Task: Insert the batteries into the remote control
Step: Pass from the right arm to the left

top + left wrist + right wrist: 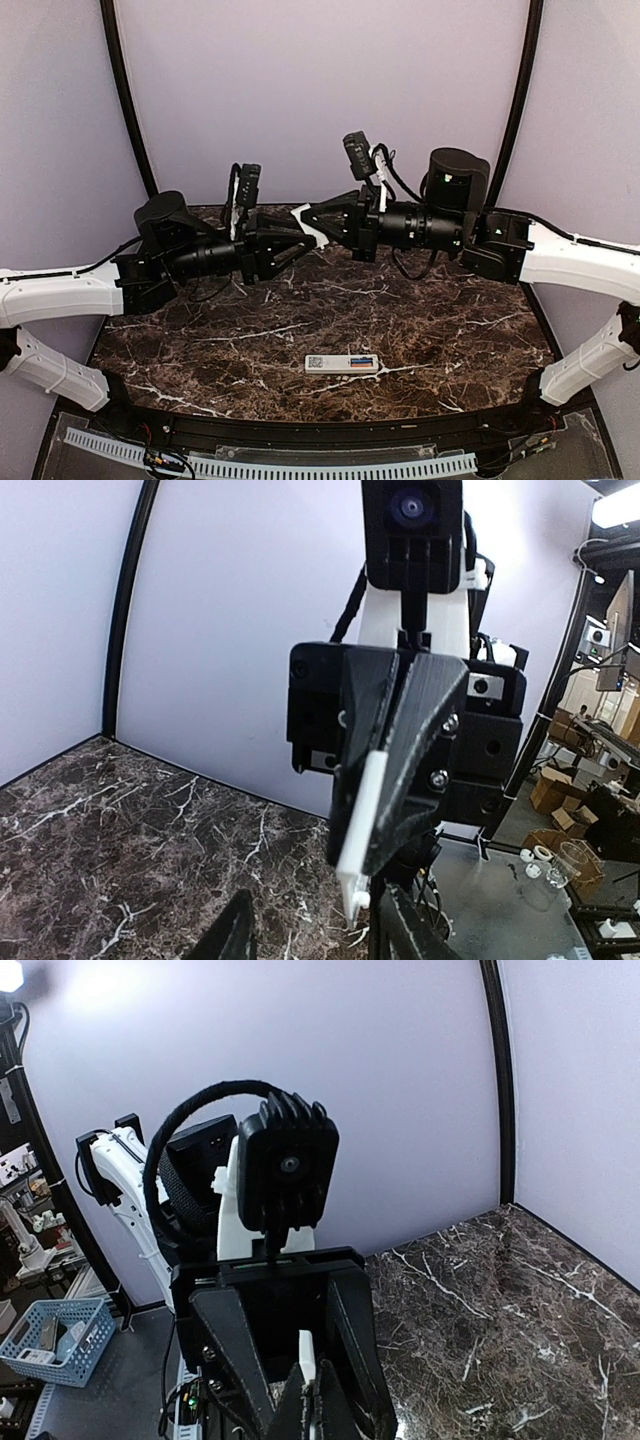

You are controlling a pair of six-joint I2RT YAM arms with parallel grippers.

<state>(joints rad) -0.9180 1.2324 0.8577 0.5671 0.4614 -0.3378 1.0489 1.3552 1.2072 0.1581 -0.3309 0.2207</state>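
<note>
The white remote control (pixel 342 364) lies back up on the marble near the front, with a code sticker at its left end. The blue and orange batteries (pixel 362 361) show at its right end. High over the table's back, my right gripper (pixel 302 214) is shut on a small flat pale cover (pixel 313 228). The cover also shows in the left wrist view (pixel 362 820) and the right wrist view (pixel 307 1355). My left gripper (pixel 303 243) faces it tip to tip. Its fingers (pixel 235 930) are open and stand either side of the cover without closing on it.
The dark marble table (pixel 250 330) has a black rim and flat pale walls behind. A ribbed white strip (pixel 300 466) runs along the front edge. Both arms hang high above the table's back half.
</note>
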